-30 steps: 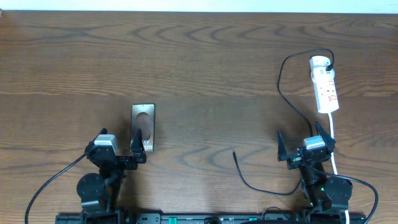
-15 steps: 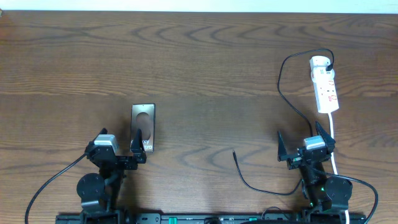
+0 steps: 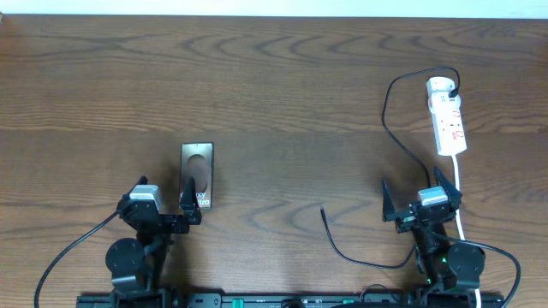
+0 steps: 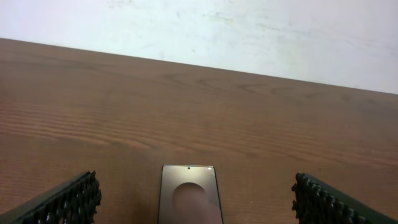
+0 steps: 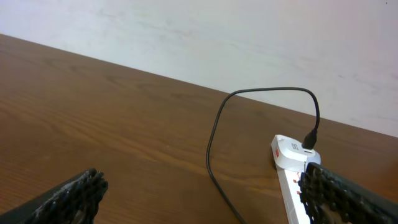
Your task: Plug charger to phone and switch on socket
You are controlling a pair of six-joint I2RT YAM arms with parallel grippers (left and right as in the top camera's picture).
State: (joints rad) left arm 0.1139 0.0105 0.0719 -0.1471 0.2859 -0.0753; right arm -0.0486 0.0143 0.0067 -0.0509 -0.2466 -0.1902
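Observation:
The phone lies flat left of the table's centre; the left wrist view shows its glossy brown face between my fingers. My left gripper is open just in front of its near end, holding nothing. The white socket strip lies at the far right, with the charger's black plug in its far end. The thin black charger cable loops down to a loose connector tip near the front centre. My right gripper is open and empty, in front of the strip.
The socket's thick white cord runs toward the front edge beside my right arm. A white wall rises behind the far table edge. Black robot cables trail at both front corners.

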